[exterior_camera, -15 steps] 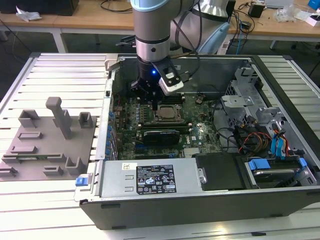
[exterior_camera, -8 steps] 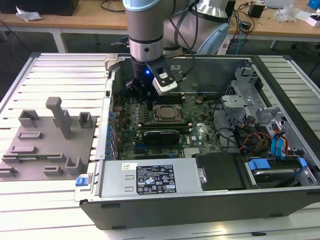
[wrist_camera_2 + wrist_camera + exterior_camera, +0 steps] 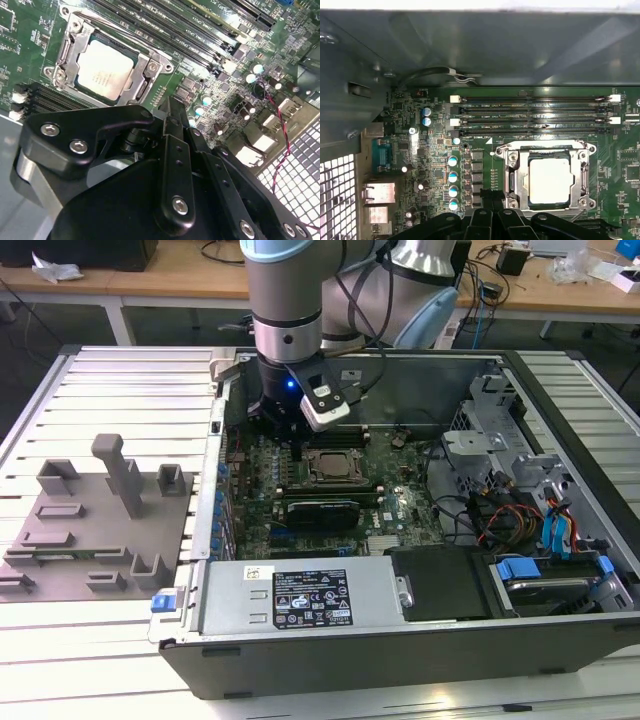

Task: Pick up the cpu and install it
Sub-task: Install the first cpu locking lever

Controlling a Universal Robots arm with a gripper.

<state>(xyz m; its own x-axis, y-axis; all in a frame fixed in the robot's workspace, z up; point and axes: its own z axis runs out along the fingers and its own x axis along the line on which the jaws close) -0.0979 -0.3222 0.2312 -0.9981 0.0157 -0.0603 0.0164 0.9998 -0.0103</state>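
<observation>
Gripper (image 3: 488, 199) pinched narrow and holding nothing, poised over the motherboard (image 3: 400, 475) just beside the socket frame (image 3: 512, 175). The cpu (image 3: 549, 180) lies flat inside that frame, silvery top up. The open computer case (image 3: 400, 665) holds the board, a power supply (image 3: 300, 595) and cabled drive bays (image 3: 530, 530). A grey fixture plate (image 3: 100, 530) lies outside, at the exterior view's left.

The arm (image 3: 285, 300) stood nearly upright at 12 o'clock in the exterior view, its wrist (image 3: 285, 390) pointing straight down. The gripper (image 3: 298, 443) hung under the wrist, toward 6 o'clock. In the second wrist view its 2 black fingers (image 3: 173, 145) lay closed together, with nothing held between them.
</observation>
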